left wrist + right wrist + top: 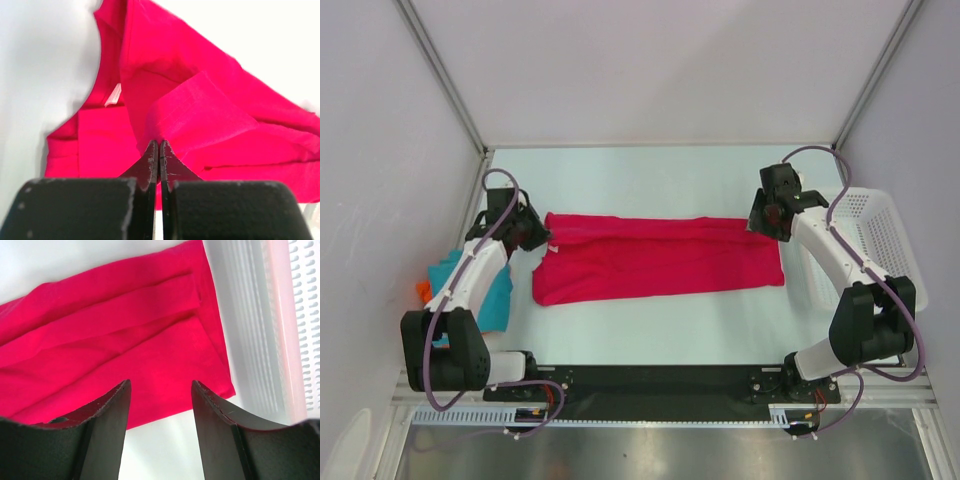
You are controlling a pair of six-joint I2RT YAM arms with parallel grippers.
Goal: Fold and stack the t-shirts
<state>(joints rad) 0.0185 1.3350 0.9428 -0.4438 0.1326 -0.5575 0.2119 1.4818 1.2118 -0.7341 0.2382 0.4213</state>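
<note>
The crimson-pink t-shirt [660, 260] lies folded into a long strip across the middle of the table. My left gripper [538, 235] is at its far left corner. In the left wrist view my left gripper [159, 144] is shut on a raised fold of the shirt [210, 110], near the neck label. My right gripper [767, 222] hovers over the shirt's far right corner. In the right wrist view it [161, 382] is open and empty above the shirt's right end [110, 330]. The teal-blue t-shirt [498, 295] and the orange t-shirt [422, 292] lie crumpled at the table's left edge, partly under my left arm.
A white plastic mesh basket [880, 235] stands at the right edge, just beyond the shirt's right end; it also shows in the right wrist view [300, 315]. White walls enclose the table on three sides. The black arm base rail runs along the near edge.
</note>
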